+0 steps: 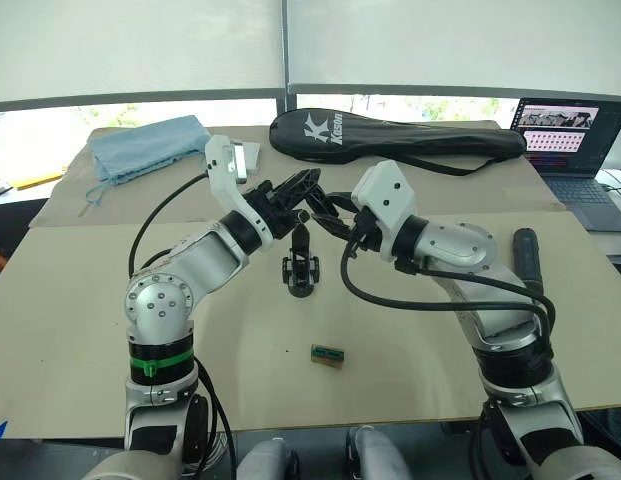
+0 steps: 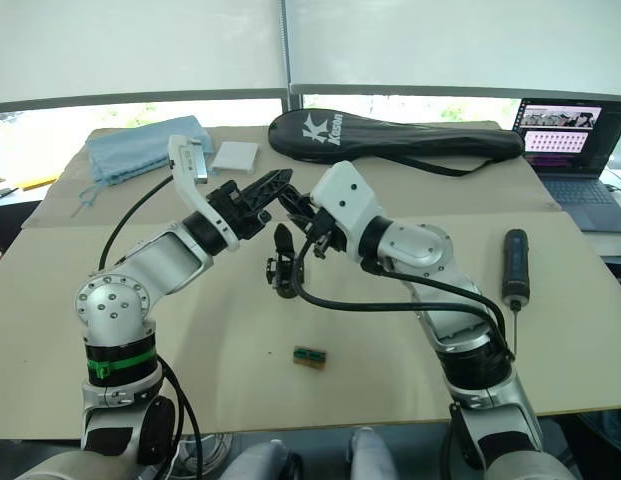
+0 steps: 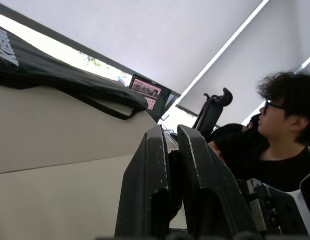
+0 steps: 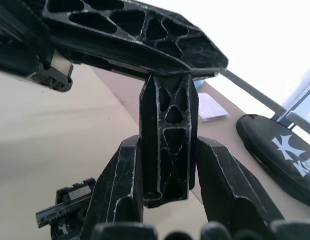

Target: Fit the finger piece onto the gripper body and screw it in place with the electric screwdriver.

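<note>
The finger piece [image 4: 167,115], a black latticed wedge, stands between the fingers of my right gripper [image 4: 167,145], which is shut on its base. Its upper end runs in behind a finger of my left gripper [image 1: 310,195], which has its fingers [image 3: 150,185] close together with something dark in the narrow gap. Both grippers meet in the air just above the gripper body [image 1: 300,272], which stands on the table with its one finger pointing up. The electric screwdriver [image 2: 515,265] lies on the table to the right, beyond my right arm.
A small green-topped block [image 1: 327,355] lies near the front. At the back lie a black racket bag [image 1: 390,135], a blue cloth [image 1: 150,145] and a white pad [image 2: 235,155]. A laptop [image 1: 570,140] stands at the far right. A person [image 3: 274,135] sits beyond the table.
</note>
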Controlling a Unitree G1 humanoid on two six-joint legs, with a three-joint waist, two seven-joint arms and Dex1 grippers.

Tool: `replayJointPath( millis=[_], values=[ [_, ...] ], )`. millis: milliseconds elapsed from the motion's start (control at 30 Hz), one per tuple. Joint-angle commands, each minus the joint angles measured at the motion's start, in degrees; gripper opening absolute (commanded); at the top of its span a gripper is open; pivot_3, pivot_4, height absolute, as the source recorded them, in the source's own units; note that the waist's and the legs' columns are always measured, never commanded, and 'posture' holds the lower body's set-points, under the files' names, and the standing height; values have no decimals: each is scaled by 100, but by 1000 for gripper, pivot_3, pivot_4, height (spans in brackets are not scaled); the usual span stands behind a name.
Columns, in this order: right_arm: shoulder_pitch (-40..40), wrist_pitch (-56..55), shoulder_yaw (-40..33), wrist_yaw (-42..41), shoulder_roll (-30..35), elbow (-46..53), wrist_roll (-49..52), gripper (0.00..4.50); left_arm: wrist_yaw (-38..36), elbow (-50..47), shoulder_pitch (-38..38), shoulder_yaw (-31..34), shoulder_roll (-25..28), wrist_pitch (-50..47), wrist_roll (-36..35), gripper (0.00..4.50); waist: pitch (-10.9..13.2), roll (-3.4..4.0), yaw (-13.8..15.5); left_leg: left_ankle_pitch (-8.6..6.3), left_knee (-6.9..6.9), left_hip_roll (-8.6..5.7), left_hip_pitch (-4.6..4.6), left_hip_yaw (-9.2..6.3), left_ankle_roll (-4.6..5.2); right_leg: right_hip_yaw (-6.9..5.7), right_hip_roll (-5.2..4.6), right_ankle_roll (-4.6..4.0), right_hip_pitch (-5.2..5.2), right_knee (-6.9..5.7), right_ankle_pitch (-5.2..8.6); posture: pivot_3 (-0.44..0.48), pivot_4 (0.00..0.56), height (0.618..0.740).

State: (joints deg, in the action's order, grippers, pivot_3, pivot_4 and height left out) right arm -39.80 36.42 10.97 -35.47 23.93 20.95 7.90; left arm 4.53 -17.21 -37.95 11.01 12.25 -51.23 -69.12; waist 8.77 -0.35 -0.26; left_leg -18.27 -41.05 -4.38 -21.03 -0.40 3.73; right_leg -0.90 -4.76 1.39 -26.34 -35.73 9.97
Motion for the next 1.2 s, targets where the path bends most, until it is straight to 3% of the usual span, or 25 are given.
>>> replayJointPath(
  millis=[33,100,200,233,367,433,533,667,933,1033,1200],
  values=[
    [-233,-129,-134,134,-18,296,-29,1120,-106,-67,-102,32,86,107,75,0,0,0,-4,0,1,0,0,0,0,0,0,0,0,0,0,0,150,736],
    [-255,-52,-173,85,-16,335,83,2206,-227,-11,-166,21,170,74,106,0,0,0,-5,0,1,0,0,0,0,0,0,0,0,0,0,0,150,736],
    [-294,-13,-157,-67,84,389,170,3241,-566,105,-267,-28,377,-28,142,0,0,0,-11,0,2,0,0,1,0,-1,2,0,-1,0,0,0,150,736],
    [-340,325,-351,-276,116,456,582,3572,-1030,140,-351,-133,660,-133,209,0,0,0,-14,0,3,0,0,1,0,-1,3,0,-1,0,0,0,150,736],
    [-638,1472,-1088,-1056,415,369,2074,3572,-2649,371,-694,-453,1561,-382,347,0,2,-2,-24,0,3,0,-3,0,0,-5,10,-1,0,2,0,0,150,736],
    [-1130,2488,-1457,-1924,929,-187,3168,3572,-4207,591,-1070,-779,2247,-424,554,0,4,-1,-30,0,2,0,-5,1,2,-4,9,-1,1,9,0,0,150,736],
    [-1688,3125,-1340,-2405,1282,-853,3676,3572,-5558,1033,-1546,-1154,2700,-440,805,0,5,1,-48,0,14,2,-4,5,6,-5,14,-3,6,60,1,0,150,736],
    [-1934,3120,-970,-2830,1462,-1188,3747,3572,-6442,1395,-1908,-1420,2798,-405,1141,0,4,0,-58,-1,25,16,1,6,8,3,17,-4,10,65,2,0,150,736],
    [-2126,3157,-772,-2863,1172,-1428,3856,3572,-6897,1714,-2239,-1480,2513,-367,1615,0,4,0,-53,-2,20,16,-17,0,10,12,-34,-4,-5,62,0,0,150,736],
    [-2165,3157,-805,-2743,1044,-1447,3888,2763,-6925,1710,-2243,-1428,2447,-395,1679,0,5,0,-45,-3,19,15,-17,-2,10,9,-38,-3,-4,62,0,0,150,736],
    [-2175,3099,-790,-2693,990,-1441,3888,959,-6981,1721,-2229,-1386,2385,-395,1775,0,5,0,-44,-3,17,12,-18,-5,10,7,-39,-3,-5,59,0,0,150,736]
  ],
)
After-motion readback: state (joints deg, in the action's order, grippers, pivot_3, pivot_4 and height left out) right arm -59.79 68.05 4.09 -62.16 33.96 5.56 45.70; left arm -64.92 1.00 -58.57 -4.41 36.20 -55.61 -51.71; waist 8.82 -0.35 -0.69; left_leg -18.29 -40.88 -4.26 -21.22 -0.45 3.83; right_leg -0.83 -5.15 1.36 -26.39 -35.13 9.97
